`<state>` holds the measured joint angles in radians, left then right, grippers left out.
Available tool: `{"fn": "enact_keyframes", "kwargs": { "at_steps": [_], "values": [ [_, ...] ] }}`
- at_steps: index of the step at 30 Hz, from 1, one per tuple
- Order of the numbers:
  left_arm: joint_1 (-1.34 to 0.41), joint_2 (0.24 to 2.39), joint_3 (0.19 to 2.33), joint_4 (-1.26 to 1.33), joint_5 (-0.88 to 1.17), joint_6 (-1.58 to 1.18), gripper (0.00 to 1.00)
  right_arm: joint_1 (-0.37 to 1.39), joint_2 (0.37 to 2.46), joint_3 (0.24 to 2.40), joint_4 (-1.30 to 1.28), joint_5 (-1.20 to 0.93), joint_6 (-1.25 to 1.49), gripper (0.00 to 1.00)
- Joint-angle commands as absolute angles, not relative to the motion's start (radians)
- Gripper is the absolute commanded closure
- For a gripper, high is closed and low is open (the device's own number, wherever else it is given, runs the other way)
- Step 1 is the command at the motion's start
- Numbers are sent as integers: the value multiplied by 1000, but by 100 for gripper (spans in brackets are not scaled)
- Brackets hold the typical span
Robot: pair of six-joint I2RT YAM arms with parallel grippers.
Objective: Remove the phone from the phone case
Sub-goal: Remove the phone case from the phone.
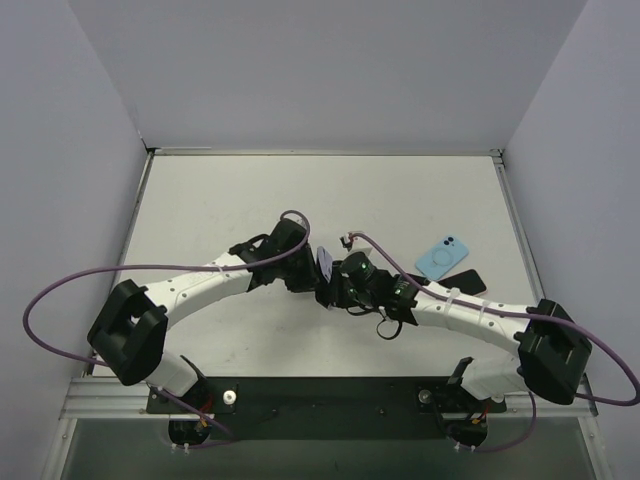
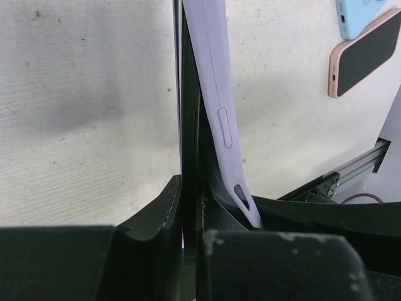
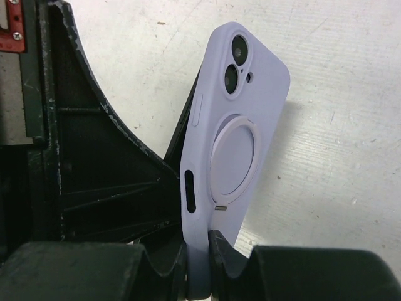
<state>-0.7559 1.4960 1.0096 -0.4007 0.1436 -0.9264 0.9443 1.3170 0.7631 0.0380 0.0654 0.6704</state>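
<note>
Lilac case (image 3: 241, 125): we hold it above the surface (image 1: 230, 200), right fingers (image 3: 301, 273) clamped on its edge.
Phone (image 2: 188, 113): partly out, pinched by left fingers (image 2: 150, 219).
Risk: our thin grip slips, phone drops.

lilac phone case (image 3: 250, 94), black phone (image 2: 189, 125), light blue case (image 1: 441, 258).

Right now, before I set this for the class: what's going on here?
Two robot arms hold a phone and its case between them above the table. The left arm has its jaws shut on the dark phone. The right arm has its jaws shut on the lavender case. The case splays away from the phone at the gripped end but is not off. A light blue case and a pink-cased phone lie nearby.
</note>
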Motion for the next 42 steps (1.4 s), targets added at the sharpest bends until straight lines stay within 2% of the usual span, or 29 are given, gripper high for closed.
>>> {"fn": "enact_keyframes", "kwargs": {
  "at_steps": [1, 8, 13, 14, 15, 23, 29, 33, 35, 37, 40, 42],
  "values": [
    [-683, 1424, 986, -399, 43, -985, 100, 920, 1376, 710, -246, 187, 710, 100],
    [-683, 1442, 925, -367, 41, -996, 100, 956, 1428, 703, -212, 222, 595, 100],
    [-683, 1456, 934, -373, 28, -994, 100, 957, 1425, 675, -224, 264, 632, 99],
    [-681, 1459, 934, -359, 26, -997, 100, 959, 1430, 672, -224, 265, 671, 94],
    [-684, 1462, 928, -348, 28, -1003, 100, 959, 1434, 670, -224, 268, 705, 84],
    [-712, 1522, 928, -304, 38, -1057, 100, 957, 1517, 670, -179, 265, 860, 69],
    [-713, 1502, 917, -298, 38, -1083, 100, 959, 1600, 702, -190, 268, 894, 71],
    [-713, 1483, 925, -305, 37, -1086, 100, 957, 1652, 712, -219, 291, 879, 93],
    [-713, 1473, 930, -310, 40, -1089, 100, 956, 1681, 712, -221, 302, 861, 95],
    [-712, 1467, 940, -314, 44, -1089, 100, 959, 1692, 715, -230, 314, 853, 94],
    [-713, 1462, 960, -322, 60, -1097, 100, 963, 1709, 729, -242, 336, 839, 78],
    [-715, 1457, 966, -324, 74, -1106, 100, 974, 1742, 770, -282, 362, 827, 76]
  ]
}}
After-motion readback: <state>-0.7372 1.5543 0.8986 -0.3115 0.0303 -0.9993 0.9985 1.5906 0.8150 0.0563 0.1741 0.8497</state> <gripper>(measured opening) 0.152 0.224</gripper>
